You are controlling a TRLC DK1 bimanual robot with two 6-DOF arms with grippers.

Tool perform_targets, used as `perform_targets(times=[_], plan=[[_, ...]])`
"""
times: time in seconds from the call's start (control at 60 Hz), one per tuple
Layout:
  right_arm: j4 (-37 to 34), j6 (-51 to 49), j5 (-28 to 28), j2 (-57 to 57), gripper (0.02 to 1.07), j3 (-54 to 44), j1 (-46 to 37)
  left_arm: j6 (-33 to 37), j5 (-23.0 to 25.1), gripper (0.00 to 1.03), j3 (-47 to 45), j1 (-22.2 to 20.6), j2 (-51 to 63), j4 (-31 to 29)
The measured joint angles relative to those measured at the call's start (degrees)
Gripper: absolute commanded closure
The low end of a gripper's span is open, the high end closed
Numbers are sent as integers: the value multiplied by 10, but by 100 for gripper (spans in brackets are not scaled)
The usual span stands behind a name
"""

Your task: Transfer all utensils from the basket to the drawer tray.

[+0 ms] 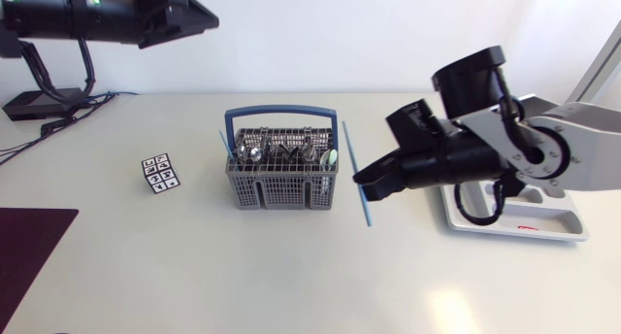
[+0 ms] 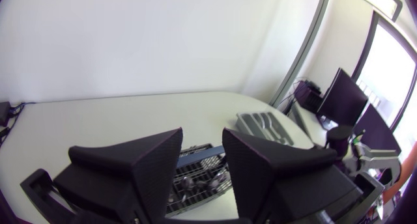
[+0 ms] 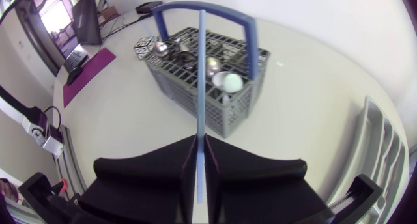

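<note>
The blue stick [image 1: 349, 145] was clamped between my R gripper [image 1: 367, 185] fingers, just beside the basket [image 1: 281, 193] on its tray side. The drawer tray [image 1: 568, 229] lay beyond, partly hidden. I judged the task barely begun: spoons [image 1: 254, 154] etc. sat in the basket, and the visible tray part had a small red thing in it. L gripper [image 2: 202, 155] hung well apart, fingers spread, holding nothing.

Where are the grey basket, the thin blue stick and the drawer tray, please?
grey basket [image 1: 281, 186], head view, on its front mesh wall.
thin blue stick [image 3: 201, 87], right wrist view, on the middle of its shaft.
drawer tray [image 1: 561, 221], head view, on a bare part of its floor.
</note>
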Motion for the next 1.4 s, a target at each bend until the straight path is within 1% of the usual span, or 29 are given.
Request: perform_targets(times=[0.1,0.183,0.3,0.367,0.483,0.667,0.8,0.833,0.9,0.933,0.967,1.0,1.017,1.067,1.1,1.167,1.333,1.4], plan=[[-8,0,-13,-10,101,-1,-76,69,-23,57,-56,7,3,9],[-15,0,-13,-7,101,0,-142,110,-25,57,-87,16,11,22],[-21,0,-10,25,101,19,-230,161,-25,58,-110,29,28,38],[-20,0,2,59,101,39,-270,187,-25,58,-111,34,39,39],[-17,0,18,117,100,66,-310,238,-25,57,-112,36,48,38],[-4,2,41,197,99,102,-341,320,-22,57,-139,36,49,31],[0,2,65,245,98,121,-360,366,-9,57,-162,36,52,23],[0,2,66,255,94,125,-363,374,-7,57,-165,37,52,23],[0,2,69,278,68,135,-368,391,-1,58,-166,41,53,24],[-1,2,72,285,52,137,-370,397,2,58,-169,44,53,29],[-1,2,76,288,39,137,-370,403,4,58,-175,47,53,40],[-2,2,78,289,29,137,-370,405,6,58,-183,49,53,54],[-2,2,78,289,25,137,-370,405,6,58,-187,50,54,61],[-1,2,80,288,20,137,-370,405,6,58,-202,51,56,86],[-1,2,80,288,19,137,-370,404,6,58,-212,51,59,101],[-2,2,82,288,13,136,-369,404,6,58,-228,51,70,126],[-1,10,83,276,12,123,-354,381,6,59,-270,41,84,205],[-2,13,83,264,12,113,-341,370,6,65,-280,34,84,237]])
